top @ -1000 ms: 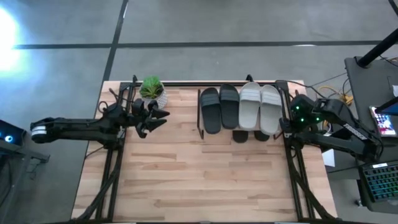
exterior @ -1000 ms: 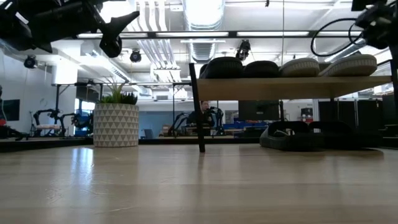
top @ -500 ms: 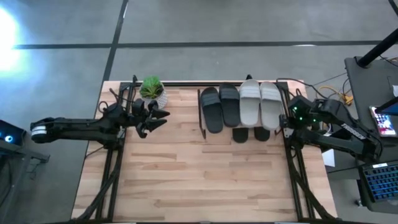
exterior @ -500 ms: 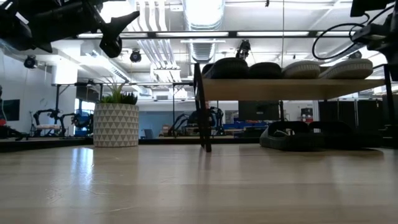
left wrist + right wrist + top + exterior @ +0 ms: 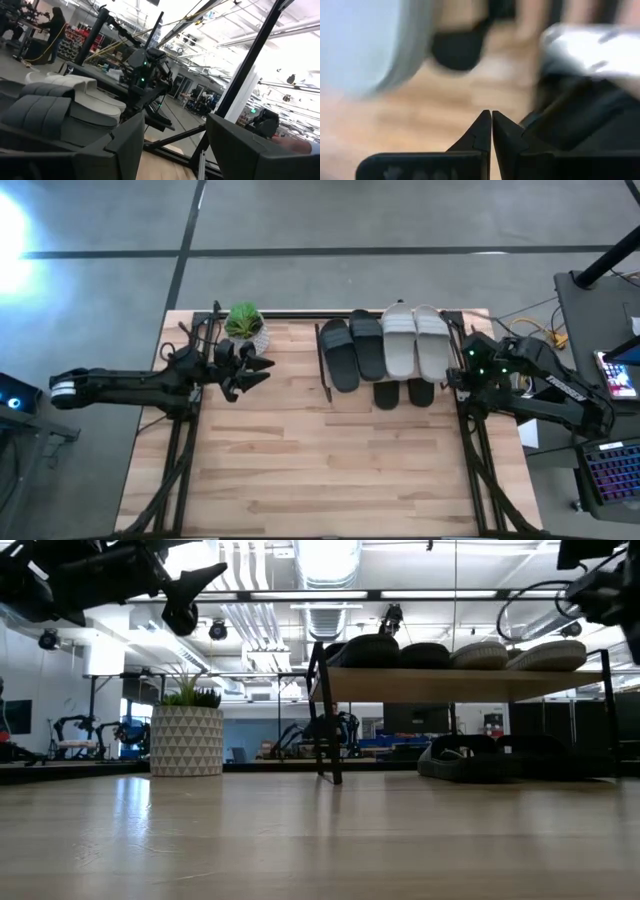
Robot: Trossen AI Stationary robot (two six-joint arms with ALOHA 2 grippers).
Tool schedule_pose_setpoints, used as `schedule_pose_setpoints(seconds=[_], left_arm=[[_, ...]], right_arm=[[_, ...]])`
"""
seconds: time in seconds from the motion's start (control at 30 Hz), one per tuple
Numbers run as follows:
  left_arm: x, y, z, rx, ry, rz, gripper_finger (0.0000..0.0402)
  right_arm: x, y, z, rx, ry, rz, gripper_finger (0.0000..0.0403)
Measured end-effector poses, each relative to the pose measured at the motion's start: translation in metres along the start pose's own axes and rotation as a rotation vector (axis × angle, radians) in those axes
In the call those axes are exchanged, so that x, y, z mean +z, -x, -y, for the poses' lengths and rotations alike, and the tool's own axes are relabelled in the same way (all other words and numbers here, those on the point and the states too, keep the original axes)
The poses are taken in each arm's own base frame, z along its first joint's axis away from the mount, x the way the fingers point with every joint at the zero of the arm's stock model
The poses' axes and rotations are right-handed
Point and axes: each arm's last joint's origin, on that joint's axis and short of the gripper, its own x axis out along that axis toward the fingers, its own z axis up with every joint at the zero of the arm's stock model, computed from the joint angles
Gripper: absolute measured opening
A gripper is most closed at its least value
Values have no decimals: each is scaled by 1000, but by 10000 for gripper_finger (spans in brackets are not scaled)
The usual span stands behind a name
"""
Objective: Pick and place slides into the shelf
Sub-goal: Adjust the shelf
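Note:
The shelf (image 5: 323, 365) (image 5: 450, 683) stands at the table's far middle. Two black slides (image 5: 352, 352) and two light grey slides (image 5: 417, 344) lie side by side on its board. Two more black slides (image 5: 403, 393) (image 5: 470, 758) lie on the table under it. My right gripper (image 5: 453, 376) (image 5: 491, 120) is shut, at the shelf's right end. My left gripper (image 5: 262, 365) (image 5: 175, 145) is open and raised above the table, left of the shelf and beside the plant pot. My right gripper has its shut fingers against the frame at the shelf's right end (image 5: 449, 368), pointing down, the arm coming from the table's right side. The wrist hides the exact spot in the high view and the wrist view is blurred. The shelf stands on its legs on the table.
A potted plant (image 5: 245, 328) (image 5: 187, 740) in a white patterned pot stands at the far left of the table, close to my left gripper. Bare wooden tabletop (image 5: 330, 470) stretches from the shelf to the near edge. A desk with a keyboard (image 5: 610, 470) stands off the table's right side.
The shelf with its four slides has slid toward the table's far edge and turned a little; in the low view its left legs now show apart. My right gripper, fingers shut, has moved toward the far edge with it. The two black slides underneath stayed on the table.

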Motion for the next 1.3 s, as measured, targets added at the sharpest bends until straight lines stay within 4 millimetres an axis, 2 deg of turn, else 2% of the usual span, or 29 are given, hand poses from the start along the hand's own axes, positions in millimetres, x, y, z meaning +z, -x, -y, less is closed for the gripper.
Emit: schedule_pose_setpoints(seconds=[0.13,0.27,0.33,0.4,0.53,0.6,0.73,0.97,1.17,1.3], left_arm=[[1,1,1,-4,-1,6,199],[1,1,1,-5,4,7,199],[2,1,2,-22,88,1,199],[0,1,3,-70,190,-39,199],[-3,-5,5,-118,241,-99,199],[-1,-11,5,-128,288,-99,199],[1,-26,8,-191,277,-71,199],[-50,-48,-2,-126,336,-305,199],[-74,-69,8,-2,133,-304,199],[-83,-81,19,-18,27,-422,199]], right_arm=[[-8,5,-1,171,17,-146,9],[-10,22,-7,260,43,-148,9],[-10,35,-12,304,91,-131,9],[-9,45,-15,303,118,-94,9],[-8,57,-12,224,105,12,9],[-7,59,-12,211,94,33,9],[-6,55,-12,200,92,26,9],[-6,47,-12,169,93,9,9],[-6,45,-12,174,96,-14,9],[-7,45,-12,182,97,-18,9]])
